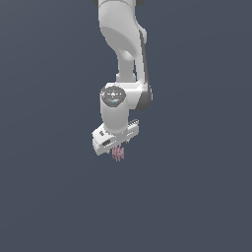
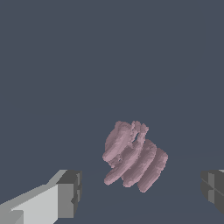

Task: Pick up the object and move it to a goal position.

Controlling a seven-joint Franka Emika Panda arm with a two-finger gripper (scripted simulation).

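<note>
The object (image 1: pixel 118 153) is a tiny pale pink-red thing of thin streaks, just under the white gripper (image 1: pixel 119 149) in the exterior view. In the wrist view the object (image 2: pixel 134 156) shows as a cluster of pink ribbed lobes, lying between the two dark grey fingertips (image 2: pixel 70 192) and a little beyond them. The jaws stand wide apart with clear gaps on both sides of the object, so the gripper (image 2: pixel 142 192) is open and not touching it. The white arm (image 1: pixel 123 44) reaches down from the top of the exterior view.
A plain dark blue-grey surface (image 1: pixel 197 197) fills both views. No other objects, edges or markers show.
</note>
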